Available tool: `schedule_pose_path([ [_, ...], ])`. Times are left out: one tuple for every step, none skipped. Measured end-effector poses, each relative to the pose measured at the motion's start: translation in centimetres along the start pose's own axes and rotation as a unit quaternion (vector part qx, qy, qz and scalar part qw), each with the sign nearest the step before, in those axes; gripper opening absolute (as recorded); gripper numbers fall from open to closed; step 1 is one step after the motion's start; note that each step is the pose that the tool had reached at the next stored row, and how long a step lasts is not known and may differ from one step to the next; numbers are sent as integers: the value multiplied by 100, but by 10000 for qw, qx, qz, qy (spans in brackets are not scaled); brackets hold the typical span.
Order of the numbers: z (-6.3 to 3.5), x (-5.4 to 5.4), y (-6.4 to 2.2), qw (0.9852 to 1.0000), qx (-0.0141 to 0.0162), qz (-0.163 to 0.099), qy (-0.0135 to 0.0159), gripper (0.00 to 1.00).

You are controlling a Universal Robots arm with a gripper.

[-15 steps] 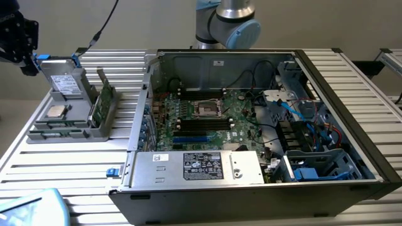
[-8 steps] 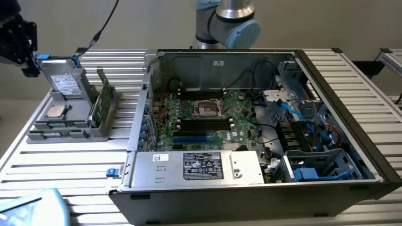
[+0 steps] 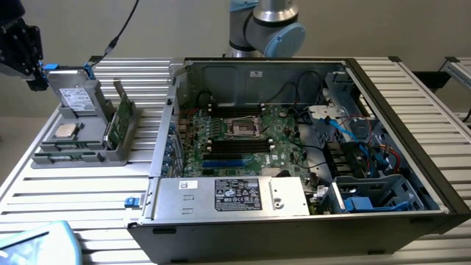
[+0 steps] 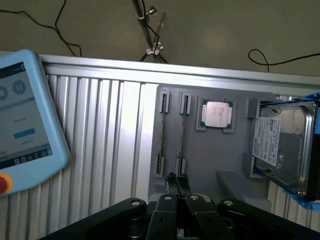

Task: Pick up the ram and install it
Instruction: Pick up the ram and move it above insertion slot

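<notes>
The gripper (image 4: 177, 181) is hovering over a grey holder (image 4: 210, 155), its 2 fingers drawn together and gripping nothing. A ram (image 4: 181, 140) stick is sitting on edge in each of the holder's 2 narrow slots, just past the fingertips and untouched. A processor chip (image 4: 216, 114) is lying beside those slots, with a hard drive (image 4: 280, 145) next along. A blue pendant (image 4: 25, 130) is resting on the slatted table (image 4: 110, 140). The open computer case (image 3: 294, 237) is standing to the exterior view's right of the holder, its motherboard (image 3: 279, 143) showing.
</notes>
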State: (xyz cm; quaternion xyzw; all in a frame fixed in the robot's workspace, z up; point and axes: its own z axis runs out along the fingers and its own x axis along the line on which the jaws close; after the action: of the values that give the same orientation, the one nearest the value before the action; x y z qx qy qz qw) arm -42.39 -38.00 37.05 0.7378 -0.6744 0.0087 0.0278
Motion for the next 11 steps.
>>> schedule_pose_path([
  [0,0,0,10000,0,-13,0,11],
  [0,0,0,10000,0,-16,-1,11],
  [1,0,0,10000,0,-16,-1,11],
  [0,0,0,10000,0,-16,-1,11],
  [0,0,0,10000,-1,-16,-1,11],
  [0,0,0,10000,0,-16,-1,11],
  [0,0,0,10000,-1,-16,-1,11],
  [0,0,0,10000,0,-16,-1,12],
  [0,0,0,10000,-1,-16,-1,18],
  [0,0,0,10000,-1,-16,-1,18],
  [0,0,0,10000,-1,-16,-1,18],
])
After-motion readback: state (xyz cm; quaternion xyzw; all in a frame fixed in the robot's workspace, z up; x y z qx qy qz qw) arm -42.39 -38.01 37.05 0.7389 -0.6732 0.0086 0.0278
